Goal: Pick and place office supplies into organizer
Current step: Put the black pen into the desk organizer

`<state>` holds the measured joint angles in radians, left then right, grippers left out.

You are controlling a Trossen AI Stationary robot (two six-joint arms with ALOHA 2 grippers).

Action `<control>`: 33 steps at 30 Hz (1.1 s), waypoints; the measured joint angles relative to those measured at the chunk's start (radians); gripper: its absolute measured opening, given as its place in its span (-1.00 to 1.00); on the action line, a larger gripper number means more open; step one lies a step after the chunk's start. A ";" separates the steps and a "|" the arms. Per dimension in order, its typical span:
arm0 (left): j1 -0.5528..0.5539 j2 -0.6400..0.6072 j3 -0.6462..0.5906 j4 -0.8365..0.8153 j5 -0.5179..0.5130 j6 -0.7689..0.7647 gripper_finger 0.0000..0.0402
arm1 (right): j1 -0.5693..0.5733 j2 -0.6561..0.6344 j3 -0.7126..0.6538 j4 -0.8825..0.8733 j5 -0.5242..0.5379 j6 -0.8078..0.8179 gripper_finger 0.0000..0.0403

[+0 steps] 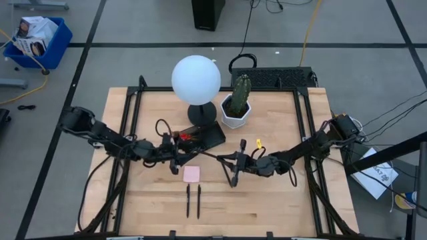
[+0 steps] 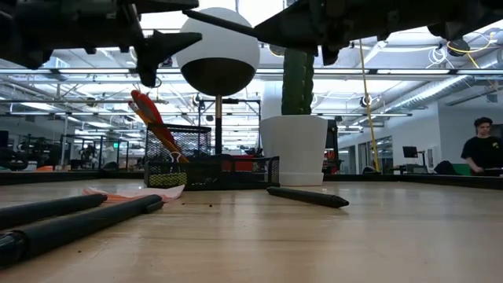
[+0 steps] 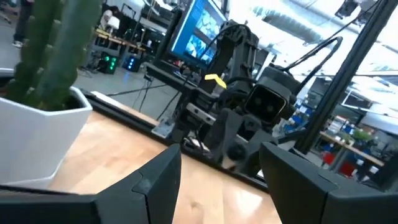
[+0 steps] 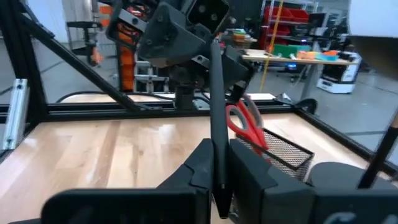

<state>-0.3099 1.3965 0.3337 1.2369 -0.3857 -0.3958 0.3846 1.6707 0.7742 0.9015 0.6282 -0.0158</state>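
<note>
Two black pens [image 1: 193,200] lie side by side nearest the camera, on the near part of the table. Just beyond them sits the pink pad [image 1: 191,174].

The right claw [image 1: 233,175] hangs near the middle of the table and pinches a black pen [image 4: 217,124] tight. The pen sticks out roughly level from its fingers. The left claw [image 1: 175,160] hangs close by on the left, and its fingers [image 3: 155,186] stand apart with nothing between them.

The tray [image 1: 202,137] sits a little farther back, touching the lamp [image 1: 196,80]. The red scissors [image 4: 247,123] already lean inside it.

What could go wrong? The biggest worry is the two arms. They are close together, and both are near the tray, so they might bump if both go in at once. Next, the lamp and the cactus pot [image 1: 236,113] stand right by the tray, and an arm swinging over could knock them. The tray is small, so the pen might hit its rim and fall out on the table. The pen is thin, so it might also tip or slip in the claw. Another pen [image 2: 308,196] lies loose on the table, and it could roll if nudged.

The table [image 1: 280,207] is pale wood with a black frame around it. Beyond it is a big bright room with desks, screens and shelves. A person [image 2: 481,149] stands far off on the right.
</note>
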 joint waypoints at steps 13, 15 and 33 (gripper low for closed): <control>0.014 0.121 0.120 -0.007 0.119 0.006 0.12 | -0.031 0.000 0.000 0.005 -0.055 -0.005 -0.87; 0.014 0.123 0.118 -0.007 0.113 0.002 0.12 | -0.030 0.000 0.000 0.007 -0.052 -0.008 -0.87; 0.002 0.123 0.115 -0.009 0.097 0.071 -0.75 | -0.022 0.000 0.000 0.009 -0.069 -0.003 -0.86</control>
<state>-0.3080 1.5192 0.4484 1.2278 -0.2886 -0.3249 0.3630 1.6706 0.7746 0.9106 0.5596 -0.0192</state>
